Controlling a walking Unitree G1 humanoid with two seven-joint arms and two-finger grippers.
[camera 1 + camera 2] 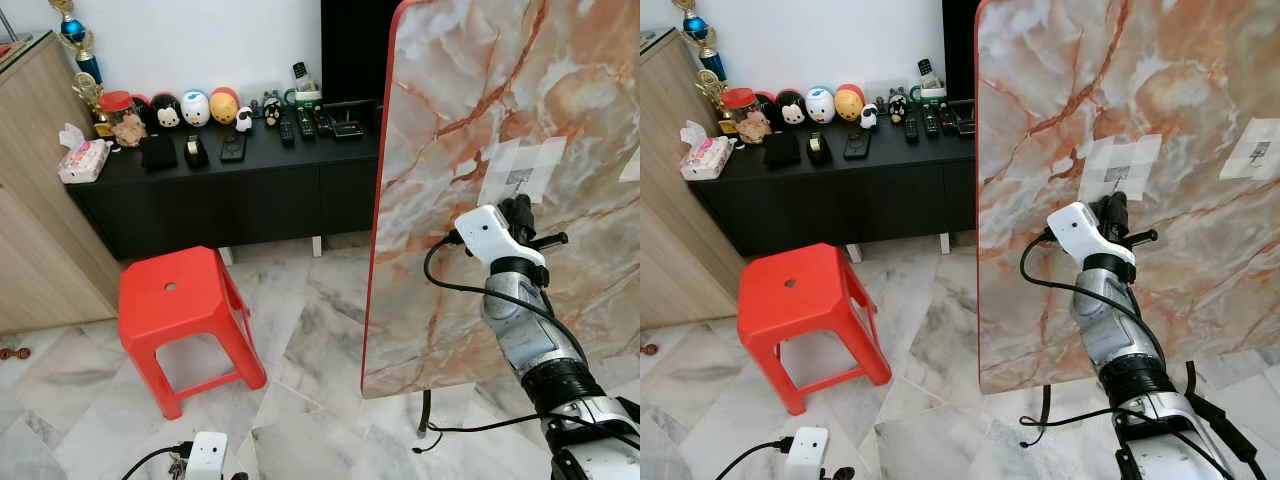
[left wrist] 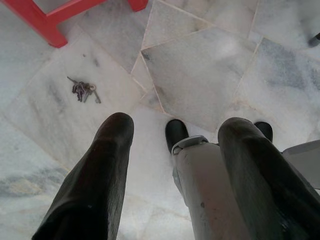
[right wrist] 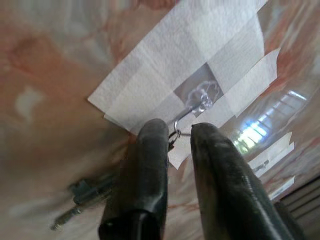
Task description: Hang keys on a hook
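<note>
Down low, the left pincer (image 2: 175, 122) hangs over the pale grey marble-tiled floor (image 2: 200, 65) with its two black fingers spread wide and nothing between them. Its wrist view shows what the head views do not make out: one small bunch of dark metal keys (image 2: 84, 91) lying flat on a tile, near a leg of the single red plastic stool (image 1: 172, 290). That stool stands left of the upright orange-veined marble slab with a red edge (image 1: 440, 300).

Up against the slab, the right pincer (image 1: 520, 210) is raised to a patch of white tape (image 1: 1118, 170). The head views show two such patches on the slab; the second patch (image 1: 1257, 150) sits further right. Only the right wrist view resolves the one small clear hook with a wire prong (image 3: 200, 97) at the patch's centre. The prong's end lies in the narrow gap between the fingertips (image 3: 152, 135), which stand slightly apart. I cannot tell whether they pinch it.

Behind the slab and to its left, a low black cabinet (image 1: 230, 190) carries toy heads and remotes.
</note>
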